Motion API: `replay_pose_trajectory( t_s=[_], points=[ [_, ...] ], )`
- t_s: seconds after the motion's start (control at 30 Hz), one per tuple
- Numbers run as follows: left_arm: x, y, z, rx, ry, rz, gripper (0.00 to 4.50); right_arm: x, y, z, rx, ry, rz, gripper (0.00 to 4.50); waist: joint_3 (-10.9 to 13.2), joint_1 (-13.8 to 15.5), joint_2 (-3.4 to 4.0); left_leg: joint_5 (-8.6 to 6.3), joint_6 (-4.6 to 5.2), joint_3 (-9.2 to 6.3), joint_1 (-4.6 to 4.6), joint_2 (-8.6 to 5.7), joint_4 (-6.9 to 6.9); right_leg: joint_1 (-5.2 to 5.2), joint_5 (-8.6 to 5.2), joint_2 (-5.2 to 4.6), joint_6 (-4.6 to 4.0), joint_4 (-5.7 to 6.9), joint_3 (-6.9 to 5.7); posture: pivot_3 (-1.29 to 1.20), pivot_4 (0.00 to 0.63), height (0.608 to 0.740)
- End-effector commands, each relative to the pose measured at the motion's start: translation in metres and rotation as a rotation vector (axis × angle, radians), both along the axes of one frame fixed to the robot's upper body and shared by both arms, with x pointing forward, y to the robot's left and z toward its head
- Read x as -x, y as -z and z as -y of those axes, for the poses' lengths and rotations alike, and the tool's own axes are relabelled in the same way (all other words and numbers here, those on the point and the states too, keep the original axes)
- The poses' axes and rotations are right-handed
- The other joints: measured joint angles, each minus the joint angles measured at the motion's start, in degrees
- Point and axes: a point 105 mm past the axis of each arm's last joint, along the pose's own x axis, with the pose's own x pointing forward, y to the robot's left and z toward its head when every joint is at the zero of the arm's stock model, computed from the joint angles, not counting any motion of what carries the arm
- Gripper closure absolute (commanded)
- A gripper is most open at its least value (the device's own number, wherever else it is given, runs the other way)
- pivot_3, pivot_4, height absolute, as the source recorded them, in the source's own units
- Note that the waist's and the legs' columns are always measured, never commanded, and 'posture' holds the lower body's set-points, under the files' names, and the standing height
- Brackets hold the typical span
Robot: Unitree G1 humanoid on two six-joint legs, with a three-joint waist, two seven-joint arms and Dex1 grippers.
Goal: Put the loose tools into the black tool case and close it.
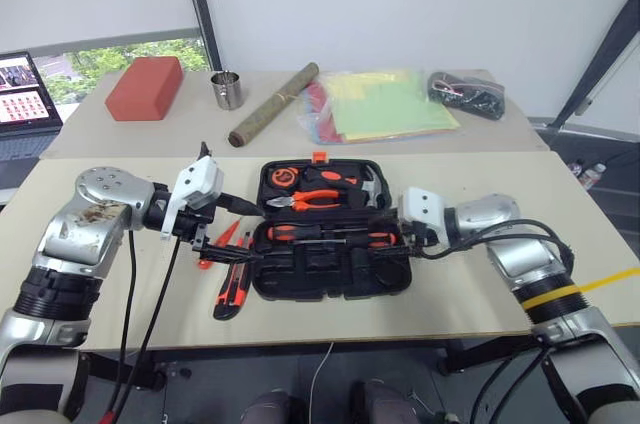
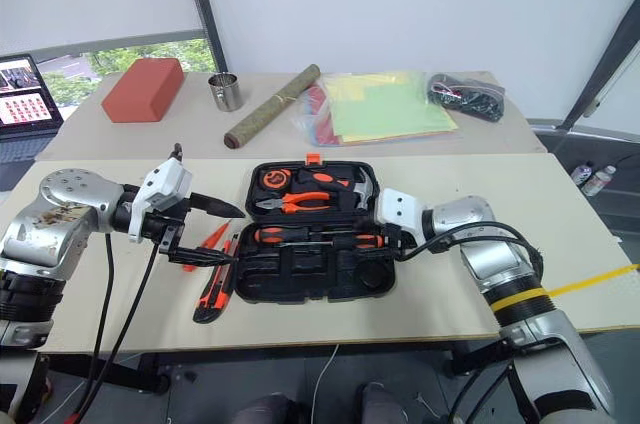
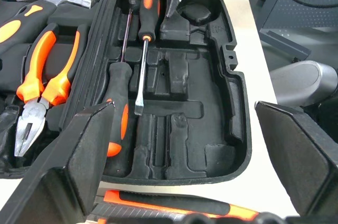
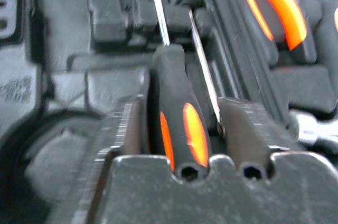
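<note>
Tool case [image 1: 330, 279]: black, opened flat on the table.
Screwdrivers [image 3: 145, 39]: two, laid side by side in the front half.
Utility knife [image 1: 231, 289]: orange-black, left loose beside the case.
Tester pen [image 1: 222, 241]: orange, just beside the knife.

Head stereo pair looks forward and down over the beige table [image 1: 480, 274]; both wrist views look closely into the open black moulded plastic case [image 3: 232, 97], shared by all.

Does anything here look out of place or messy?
Mostly tidy. Two screwdrivers lie in the open black tool case, but a utility knife and a slim orange pen lie loose on the table beside the case's left edge, outside their recesses.
</note>
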Motion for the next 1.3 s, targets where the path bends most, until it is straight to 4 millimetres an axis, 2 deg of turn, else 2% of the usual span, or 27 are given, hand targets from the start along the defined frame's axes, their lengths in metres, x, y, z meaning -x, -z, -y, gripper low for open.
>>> replay_pose_trajectory(
  t_s=[0.03,0.17,0.4,0.57,0.67,0.7,0.8,0.87,0.93,1.0,1.07,1.13,1.27,1.3],
  points=[
    [-0.002,-0.013,0.0,0.002,0.001,0.045,0.0,-0.004,-0.031,-0.007,-0.12,0.023,0.01,0.9,0.0,0.04,0.01,0.0,0.0,0.0,-0.01,0.0,0.0,0.0,0.01,0.0,-0.01,0.0,0.0,0.0,0.15,0.736],
    [-0.003,-0.013,0.001,0.002,0.004,0.043,0.0,-0.001,-0.028,-0.014,-0.129,0.015,-0.019,2.07,0.0,0.07,0.01,0.0,0.0,-0.01,-0.02,-0.02,0.0,0.0,0.02,0.02,-0.03,-0.01,-0.02,0.0,0.15,0.736],
    [-0.005,-0.012,0.001,-0.005,0.004,0.041,0.0,0.002,0.008,-0.023,0.027,-0.011,0.002,4.45,0.01,-0.09,0.01,0.0,-0.01,0.0,-0.01,-0.02,-0.03,-0.01,0.0,0.12,-0.01,-0.02,-0.02,0.0,0.15,0.736],
    [-0.006,-0.012,0.0,-0.005,-0.006,0.041,0.0,0.002,0.035,-0.026,0.127,-0.017,0.03,4.48,-0.02,-0.36,-0.02,0.0,-0.04,0.02,0.12,-0.01,-0.03,0.07,-0.04,0.14,0.06,0.0,0.03,0.0,0.15,0.736],
    [-0.009,-0.012,-0.005,-0.005,-0.037,0.043,0.0,0.0,0.037,-0.025,0.139,-0.004,0.065,4.48,-0.03,-0.53,-0.02,0.03,-0.1,0.04,0.29,0.01,-0.05,0.16,-0.12,0.08,0.15,0.07,0.1,0.0,0.15,0.736],
    [-0.01,-0.011,-0.008,-0.005,-0.051,0.046,0.0,-0.002,0.033,-0.026,0.117,0.003,0.076,4.48,-0.03,-0.54,-0.02,0.04,-0.13,0.04,0.33,0.01,-0.05,0.17,-0.13,0.07,0.16,0.09,0.12,0.0,0.15,0.736],
    [-0.012,-0.01,-0.022,0.01,-0.149,0.041,0.0,-0.001,-0.008,-0.034,-0.089,0.016,0.083,4.48,-0.02,-0.61,-0.02,0.08,-0.19,0.03,0.34,0.05,-0.04,0.15,-0.12,0.06,0.12,0.16,0.15,0.0,0.15,0.736],
    [-0.007,-0.008,-0.037,0.039,-0.24,0.017,0.0,0.008,-0.037,-0.034,-0.234,0.01,0.023,4.48,0.0,-0.81,0.0,0.09,-0.2,0.03,0.3,0.08,-0.06,0.06,-0.03,0.05,-0.12,0.19,0.18,0.0,0.15,0.736],
    [-0.002,-0.003,-0.053,0.054,-0.336,0.006,0.0,0.02,-0.059,-0.034,-0.331,-0.015,-0.034,3.91,0.04,-1.15,0.06,0.09,-0.2,0.03,0.17,0.11,-0.12,-0.1,-0.04,0.04,-0.2,0.19,0.2,0.0,0.15,0.736],
    [0.002,0.004,-0.066,0.041,-0.418,0.007,0.0,0.032,-0.072,-0.033,-0.372,-0.042,-0.075,3.41,0.04,-1.1,0.07,0.09,-0.19,-0.08,0.12,0.13,-0.17,-0.13,-0.07,0.03,-0.26,0.16,0.12,0.0,0.15,0.736],
    [0.012,0.016,-0.096,0.044,-0.595,0.019,0.0,0.055,-0.092,-0.033,-0.416,-0.113,-0.118,2.69,0.05,-1.08,0.08,0.08,-0.21,-0.14,0.06,0.13,-0.25,-0.12,-0.07,0.03,-0.27,0.04,0.06,0.0,0.15,0.736],
    [0.022,0.021,-0.127,0.065,-0.795,0.044,0.0,0.075,-0.102,-0.031,-0.419,-0.162,-0.151,2.05,0.05,-1.07,0.07,0.05,-0.24,-0.17,0.02,0.12,-0.31,-0.17,-0.07,0.0,-0.27,-0.03,0.07,0.0,0.15,0.736],
    [0.051,0.033,-0.14,0.078,-0.899,-0.018,0.0,0.088,-0.103,-0.029,-0.397,-0.174,-0.177,0.69,0.06,-0.29,-0.04,0.0,-0.33,-0.27,0.05,0.11,-0.32,-0.07,-0.07,-0.06,-0.27,-0.07,0.01,0.0,0.15,0.736],
    [0.055,0.038,-0.14,0.06,-0.908,-0.029,0.0,0.09,-0.101,-0.029,-0.389,-0.173,-0.179,0.35,0.06,0.06,-0.03,-0.21,-0.68,-0.26,0.12,0.09,-0.32,-0.03,-0.08,-0.12,-0.26,-0.06,0.03,0.0,0.15,0.736]
  ],
)
